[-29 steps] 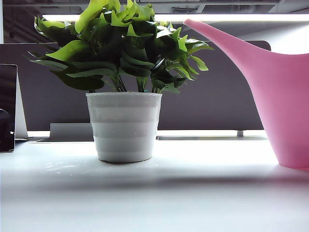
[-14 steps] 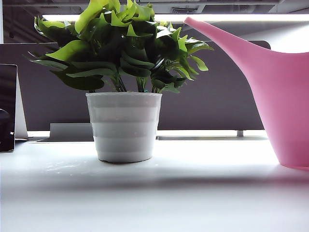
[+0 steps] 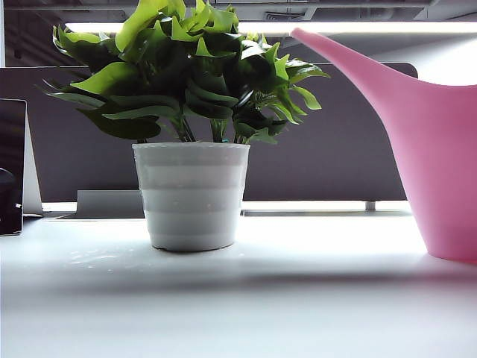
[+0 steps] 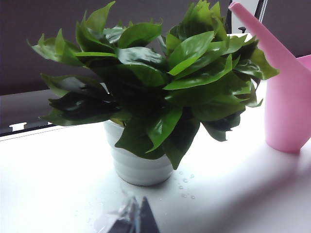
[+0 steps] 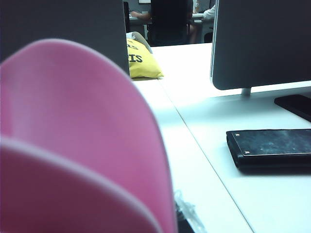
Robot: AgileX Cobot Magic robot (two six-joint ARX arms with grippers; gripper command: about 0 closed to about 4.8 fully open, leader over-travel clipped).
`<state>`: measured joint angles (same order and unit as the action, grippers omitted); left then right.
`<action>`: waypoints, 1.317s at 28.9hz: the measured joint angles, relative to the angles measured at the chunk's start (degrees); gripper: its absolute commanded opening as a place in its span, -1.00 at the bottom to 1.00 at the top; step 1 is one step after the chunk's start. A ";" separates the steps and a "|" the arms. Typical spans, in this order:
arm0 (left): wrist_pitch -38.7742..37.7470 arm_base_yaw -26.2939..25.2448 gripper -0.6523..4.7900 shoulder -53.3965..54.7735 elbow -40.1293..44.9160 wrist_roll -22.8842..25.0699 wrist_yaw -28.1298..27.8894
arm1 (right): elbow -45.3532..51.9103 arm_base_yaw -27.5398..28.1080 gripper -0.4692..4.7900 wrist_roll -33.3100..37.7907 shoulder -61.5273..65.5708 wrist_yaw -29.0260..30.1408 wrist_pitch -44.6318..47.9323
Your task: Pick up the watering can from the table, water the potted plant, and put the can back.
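Observation:
The potted plant (image 3: 191, 112), bushy green leaves in a white ribbed pot (image 3: 191, 195), stands on the white table (image 3: 261, 298) left of the middle. The pink watering can (image 3: 440, 164) stands on the table at the right, its spout reaching up toward the leaves. Neither gripper shows in the exterior view. In the left wrist view my left gripper (image 4: 138, 216) hangs in front of the plant (image 4: 155, 92), tips together, empty. In the right wrist view the can (image 5: 73, 136) fills the near side. Only one finger (image 5: 188, 218) of my right gripper shows, right beside the can's wall.
Water drops (image 4: 184, 187) lie on the table by the pot. A black flat case (image 5: 269, 145) and a monitor (image 5: 262, 43) stand beyond the can, with a yellow bag (image 5: 141, 60) farther back. A dark partition (image 3: 328, 149) runs behind the table.
The can's spout tip has shifted slightly to the right while its base stays on the table. The plant has not moved.

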<state>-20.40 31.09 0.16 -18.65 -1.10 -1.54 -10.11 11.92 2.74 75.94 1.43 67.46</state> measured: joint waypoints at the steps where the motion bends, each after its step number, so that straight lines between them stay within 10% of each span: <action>1: -0.02 0.00 -0.78 0.00 0.00 -0.02 0.00 | 0.00 0.00 -0.20 0.00 0.00 0.00 -0.02; 38: 0.00 -0.02 -0.78 0.04 0.00 -0.02 0.00 | 9.68 -0.02 -0.02 0.63 -2.40 2.71 9.77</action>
<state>-20.40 31.07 0.21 -18.65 -1.13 -1.54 -0.43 11.90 3.38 73.54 4.14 77.23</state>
